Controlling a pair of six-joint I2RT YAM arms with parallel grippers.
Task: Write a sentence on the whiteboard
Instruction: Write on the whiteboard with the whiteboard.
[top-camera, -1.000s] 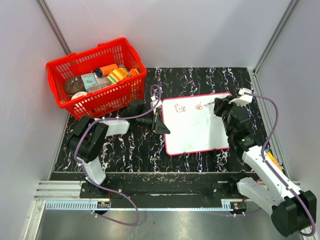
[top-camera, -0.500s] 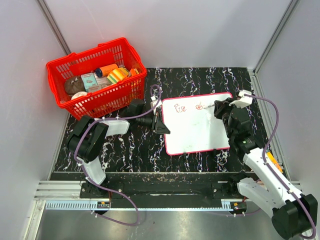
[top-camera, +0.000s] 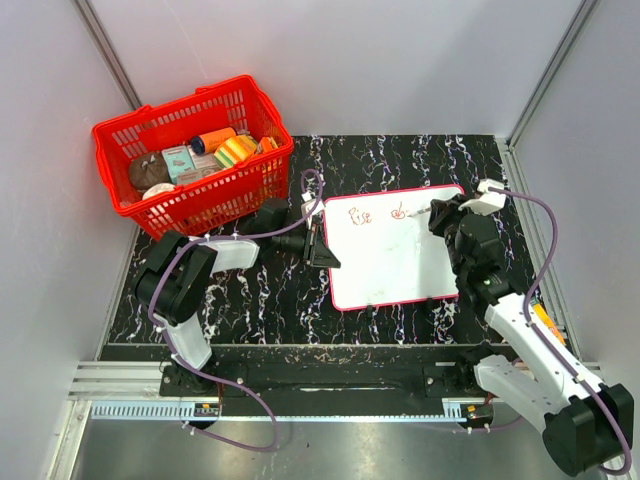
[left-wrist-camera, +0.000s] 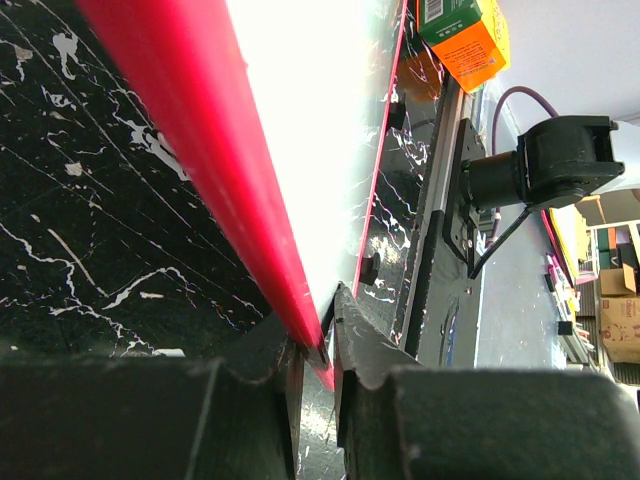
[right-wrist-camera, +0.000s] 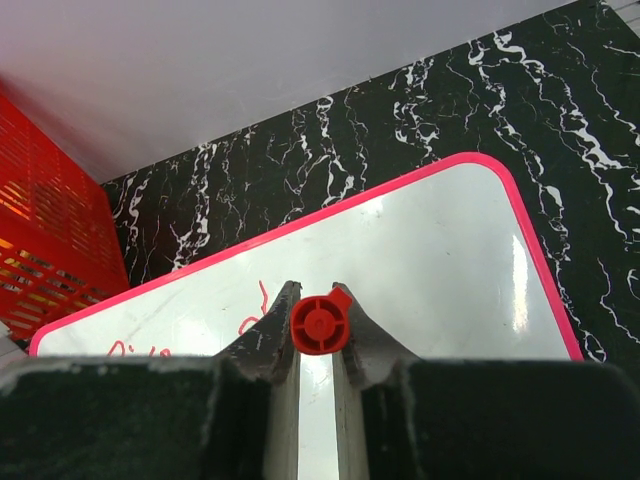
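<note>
The whiteboard (top-camera: 395, 260), white with a pink-red rim, stands at a slant on the black marbled table. My left gripper (top-camera: 322, 246) is shut on its left edge; the left wrist view shows the red rim (left-wrist-camera: 210, 160) pinched between the fingers of that gripper (left-wrist-camera: 325, 345). My right gripper (top-camera: 438, 212) is shut on a red marker (right-wrist-camera: 320, 325), seen end-on between the fingers, with its tip at the board's upper part. The sentence (top-camera: 362, 215) is a short red word with a further red mark (top-camera: 400, 212) beside the tip. Red strokes (right-wrist-camera: 255, 315) show just left of the right fingers.
A red basket (top-camera: 118, 150) holding several small items stands at the back left, beyond the left arm. Grey walls close in the table at the back and both sides. An orange and green box (left-wrist-camera: 465, 35) shows past the board's far edge.
The right gripper with the marker has shifted slightly over the board's upper part, and the red mark by its tip has grown a little. The left arm has not moved.
</note>
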